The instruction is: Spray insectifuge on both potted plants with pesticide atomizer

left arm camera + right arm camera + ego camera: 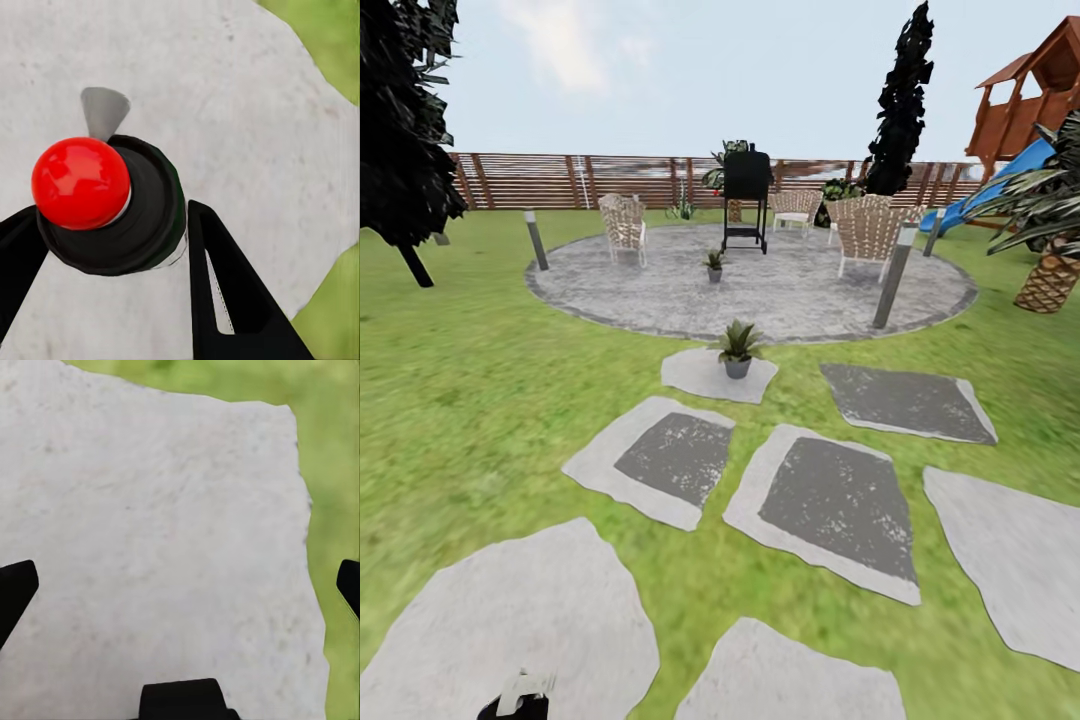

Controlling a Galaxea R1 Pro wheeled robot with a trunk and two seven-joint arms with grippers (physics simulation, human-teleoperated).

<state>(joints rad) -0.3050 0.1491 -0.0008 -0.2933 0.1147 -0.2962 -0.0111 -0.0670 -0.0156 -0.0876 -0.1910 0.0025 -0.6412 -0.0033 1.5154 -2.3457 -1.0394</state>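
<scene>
The pesticide atomizer (142,217), a dark bottle with a red top (81,182), stands between the black fingers (225,292) of my left gripper (112,210), which press on both its sides above a pale stepping stone (247,112). In the head view a white-and-black piece (520,695) of it pokes up at the bottom edge. One potted plant (737,350) stands on a small stone ahead. The other potted plant (714,265) is on the round patio (810,290). My right gripper (187,566) hangs open over a stepping stone (150,510).
Several stepping stones (830,505) cross the lawn (450,400) toward the patio. On the patio are wicker chairs (623,226), a black grill (746,195) and grey posts (893,275). A slatted fence (560,180) runs behind. A palm (1050,270) and a playset (1030,100) stand at right.
</scene>
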